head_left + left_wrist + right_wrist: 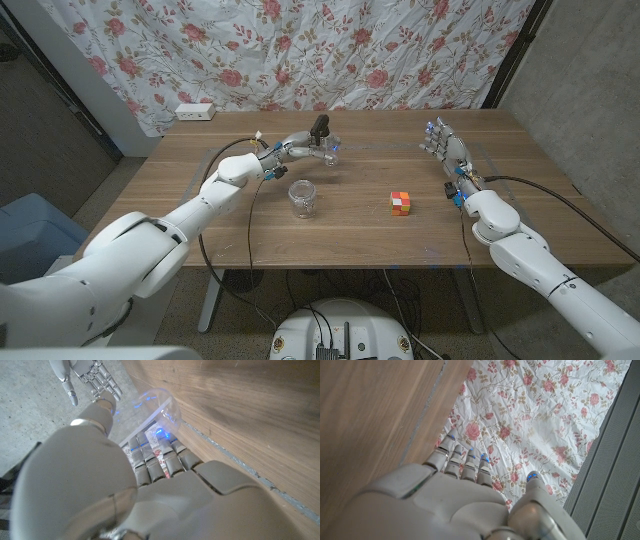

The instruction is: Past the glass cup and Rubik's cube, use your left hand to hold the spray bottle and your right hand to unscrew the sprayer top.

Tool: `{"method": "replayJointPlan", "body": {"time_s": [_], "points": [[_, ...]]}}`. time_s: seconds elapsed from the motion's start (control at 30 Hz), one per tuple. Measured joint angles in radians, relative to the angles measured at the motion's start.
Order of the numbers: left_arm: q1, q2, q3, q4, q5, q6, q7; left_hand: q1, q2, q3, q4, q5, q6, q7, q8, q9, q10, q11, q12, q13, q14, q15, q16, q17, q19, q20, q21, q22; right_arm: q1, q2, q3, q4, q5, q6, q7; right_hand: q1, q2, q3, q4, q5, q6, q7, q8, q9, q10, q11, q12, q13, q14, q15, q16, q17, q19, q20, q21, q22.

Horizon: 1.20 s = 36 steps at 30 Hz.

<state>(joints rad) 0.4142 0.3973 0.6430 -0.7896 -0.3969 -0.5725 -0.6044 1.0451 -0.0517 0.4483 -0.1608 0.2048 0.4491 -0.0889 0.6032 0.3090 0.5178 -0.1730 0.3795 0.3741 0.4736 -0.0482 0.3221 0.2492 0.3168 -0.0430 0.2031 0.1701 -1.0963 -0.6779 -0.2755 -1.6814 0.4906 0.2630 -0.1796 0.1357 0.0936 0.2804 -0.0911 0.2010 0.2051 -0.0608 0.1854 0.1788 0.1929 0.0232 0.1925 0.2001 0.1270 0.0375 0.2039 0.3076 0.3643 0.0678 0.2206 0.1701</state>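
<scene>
Clear spray bottle (pixel 325 152) gripped by left hand (pixel 296 147) beyond glass cup (pixel 302 199).
Right hand (pixel 442 144) apart, fingers (pixel 462 462) spread, holding nothing; Rubik's cube (pixel 401 202) nearer on wooden surface (pixel 370 235).

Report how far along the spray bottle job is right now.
Done: the left hand has reached past the clear glass cup and multicoloured Rubik's cube and grips the clear spray bottle, fingers wrapped around its body. In hand: holding it steady. Left: the right hand stands apart, open, not yet on the black sprayer top, which looks still attached.
</scene>
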Motion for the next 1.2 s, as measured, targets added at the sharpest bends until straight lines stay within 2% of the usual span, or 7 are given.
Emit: {"method": "replayJointPlan", "body": {"time_s": [0.13, 0.3, 0.63, 0.9, 0.97, 1.03, 1.2], "points": [[0.015, 0.031, -0.002, -0.061, 0.0, 0.043, 0.007, 0.0, 0.0, -0.004, -0.004, 0.0, -0.001, 0.001, 0.0, 0.005, 0.0, 0.0, 0.0, 0.003, 0.002, 0.002, 0.0, 0.0, 0.0, 0.0, 0.0, 0.0, 0.002, -0.019, -0.005, -0.025, -0.029, -0.023, -0.006, 0.0, 0.0, 0.007, -0.007, 0.0, 0.0, 0.0, 0.0, 0.0, 0.0, 0.0, 0.0, 0.0, 0.0, 0.0, 0.0, -0.001, 0.0, 0.0, 0.0, 0.0], [0.026, 0.057, -0.004, -0.113, 0.0, 0.086, 0.012, 0.0, 0.0, -0.01, -0.002, 0.0, -0.001, 0.001, 0.001, 0.005, 0.004, 0.004, 0.007, 0.004, 0.005, 0.005, 0.0, 0.0, 0.0, 0.0, 0.0, 0.0, 0.007, -0.044, -0.012, -0.055, -0.074, -0.043, -0.014, 0.011, 0.005, 0.014, -0.022, 0.0, 0.004, -0.026, 0.0, 0.0, 0.007, -0.007, 0.0, -0.002, 0.004, -0.004, 0.0, -0.008, 0.004, -0.004, 0.0, 0.0], [0.049, 0.116, -0.006, -0.222, 0.003, 0.161, 0.021, 0.0, 0.0, -0.024, -0.001, 0.0, -0.003, 0.004, 0.016, 0.01, 0.014, 0.003, 0.008, 0.016, 0.024, 0.001, 0.015, 0.004, 0.004, 0.004, 0.0, 0.0, 0.024, -0.095, -0.027, -0.114, -0.175, -0.092, -0.027, 0.068, -0.004, 0.037, -0.065, 0.0, -0.033, -0.104, 0.0, 0.0, -0.001, -0.016, 0.0, -0.005, 0.004, -0.011, 0.0, -0.025, 0.011, -0.011, -0.014, 0.0], [0.06, 0.155, -0.008, -0.288, 0.009, 0.211, 0.023, 0.0, 0.0, -0.028, -0.003, 0.0, -0.003, 0.004, 0.019, 0.014, 0.019, 0.006, 0.008, 0.023, 0.026, 0.0, 0.019, 0.009, 0.008, 0.0, 0.0, 0.0, 0.043, -0.148, -0.038, -0.171, -0.273, -0.14, -0.024, 0.112, -0.006, 0.054, -0.082, -0.001, -0.041, -0.124, 0.0, 0.0, -0.008, -0.021, 0.0, -0.005, 0.003, -0.011, 0.0, -0.034, 0.01, -0.011, -0.021, -0.003], [0.06, 0.16, -0.008, -0.295, 0.012, 0.219, 0.023, 0.0, 0.0, -0.034, -0.002, 0.0, -0.003, 0.004, 0.023, 0.014, 0.022, 0.003, 0.011, 0.023, 0.026, 0.0, 0.019, 0.009, 0.009, -0.001, 0.0, 0.0, 0.047, -0.161, -0.04, -0.183, -0.286, -0.147, -0.021, 0.127, -0.021, 0.055, -0.083, -0.006, -0.037, -0.127, 0.0, 0.0, -0.017, -0.02, 0.0, -0.005, -0.002, -0.016, 0.0, -0.034, 0.006, -0.014, -0.022, -0.003], [0.061, 0.17, -0.008, -0.311, 0.015, 0.226, 0.024, 0.0, 0.0, -0.036, -0.003, 0.0, -0.003, 0.004, 0.027, 0.014, 0.025, 0.0, 0.013, 0.023, 0.027, -0.002, 0.026, 0.01, 0.013, 0.002, 0.0, 0.0, 0.052, -0.17, -0.042, -0.192, -0.312, -0.161, -0.015, 0.145, -0.018, 0.061, -0.089, -0.007, -0.041, -0.135, 0.0, 0.0, -0.023, -0.021, 0.0, -0.005, -0.002, -0.016, 0.0, -0.036, -0.001, -0.007, -0.025, -0.003], [0.062, 0.184, -0.008, -0.334, 0.027, 0.245, 0.029, 0.0, 0.0, -0.037, -0.004, 0.0, -0.003, 0.004, 0.027, 0.014, 0.031, 0.005, 0.013, 0.028, 0.036, 0.0, 0.027, 0.014, 0.013, 0.002, 0.0, 0.0, 0.066, -0.196, -0.047, -0.218, -0.349, -0.179, 0.0, 0.173, -0.025, 0.069, -0.097, -0.012, -0.024, -0.146, 0.011, 0.0, -0.04, -0.014, -0.001, -0.004, -0.02, 0.002, 0.0, -0.042, -0.019, -0.003, -0.033, -0.003]]}}
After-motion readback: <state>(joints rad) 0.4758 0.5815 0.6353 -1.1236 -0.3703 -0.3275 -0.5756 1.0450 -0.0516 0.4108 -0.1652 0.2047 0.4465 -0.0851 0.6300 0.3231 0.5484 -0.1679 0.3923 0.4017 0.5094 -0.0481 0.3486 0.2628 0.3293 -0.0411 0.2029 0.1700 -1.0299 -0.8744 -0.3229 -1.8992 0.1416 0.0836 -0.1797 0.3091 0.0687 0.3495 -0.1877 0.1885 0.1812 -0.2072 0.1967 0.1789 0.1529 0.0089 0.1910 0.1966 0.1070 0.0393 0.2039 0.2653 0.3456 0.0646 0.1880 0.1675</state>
